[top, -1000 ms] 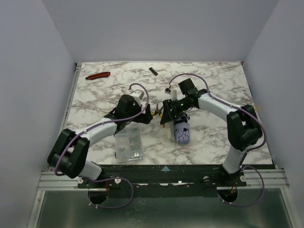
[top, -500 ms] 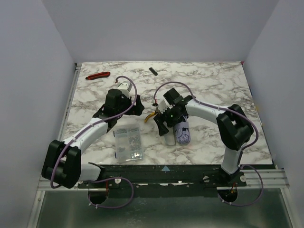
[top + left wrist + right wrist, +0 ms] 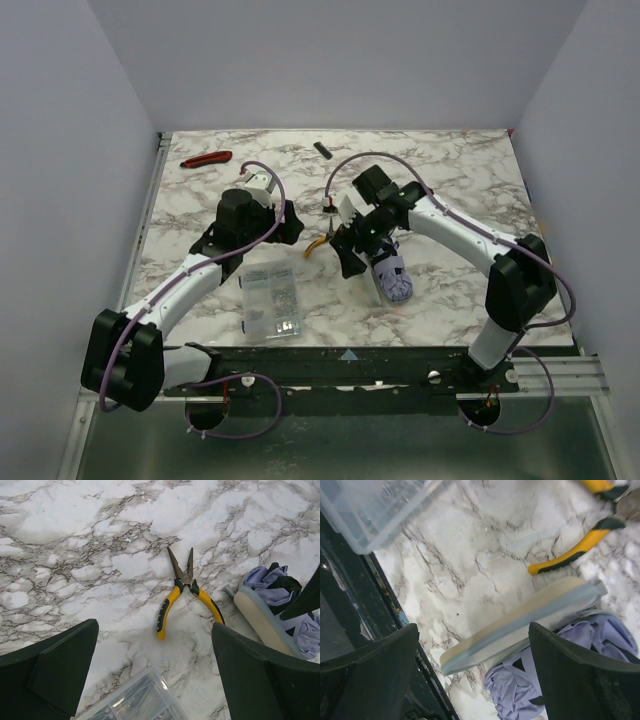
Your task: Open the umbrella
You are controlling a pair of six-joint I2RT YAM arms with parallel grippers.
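Holding small metal parts, one clear plastic box (image 3: pixel 272 305) lies just below the open left end effector (image 3: pixel 155 672). One lavender, cream-shelled folding umbrella (image 3: pixel 520 620) lies under the open right end effector (image 3: pixel 475 652), one yellow-handled pliers (image 3: pixel 182 592) beside.

Umbrella (image 3: pixel 257 617) cut off at left wrist view's right edge; pliers (image 3: pixel 565 557) blurred in right wrist view.

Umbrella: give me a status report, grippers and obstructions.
Both open: left gripper facing the pliers, right gripper at the umbrella, no grip. Umbrella unopened, lavender fabric bunched against its cream shell. Pliers lie close alongside it.
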